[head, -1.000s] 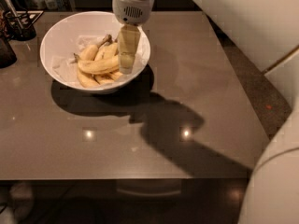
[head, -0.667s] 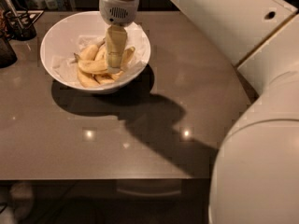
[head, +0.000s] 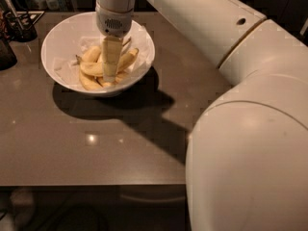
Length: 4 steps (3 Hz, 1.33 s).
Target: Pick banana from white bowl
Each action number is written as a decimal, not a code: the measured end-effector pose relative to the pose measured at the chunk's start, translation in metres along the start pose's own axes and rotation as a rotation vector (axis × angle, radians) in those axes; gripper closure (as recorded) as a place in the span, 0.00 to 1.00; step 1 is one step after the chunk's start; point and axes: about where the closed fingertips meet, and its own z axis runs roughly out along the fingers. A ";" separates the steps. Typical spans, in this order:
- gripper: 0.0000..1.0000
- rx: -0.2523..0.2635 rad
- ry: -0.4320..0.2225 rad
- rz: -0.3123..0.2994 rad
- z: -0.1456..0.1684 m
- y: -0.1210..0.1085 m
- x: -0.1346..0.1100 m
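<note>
Upper left of frame, we list: white bowl point(head: 61, 36), the banana point(head: 128, 58) lying across its middle among other bananas point(head: 89, 83); gripper point(head: 110, 79) pointing straight down over it, presumably for a top grasp, open or closed we cannot tell.

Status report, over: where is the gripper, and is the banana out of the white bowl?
Gripper down inside white bowl, low over the fruit. Target banana not lifted, lies in bowl. Other bananas packed beside it.
</note>
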 end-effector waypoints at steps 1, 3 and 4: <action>0.10 -0.038 0.002 0.020 0.019 -0.002 0.000; 0.15 -0.088 0.005 0.025 0.039 0.000 -0.004; 0.33 -0.087 0.006 0.025 0.038 0.000 -0.004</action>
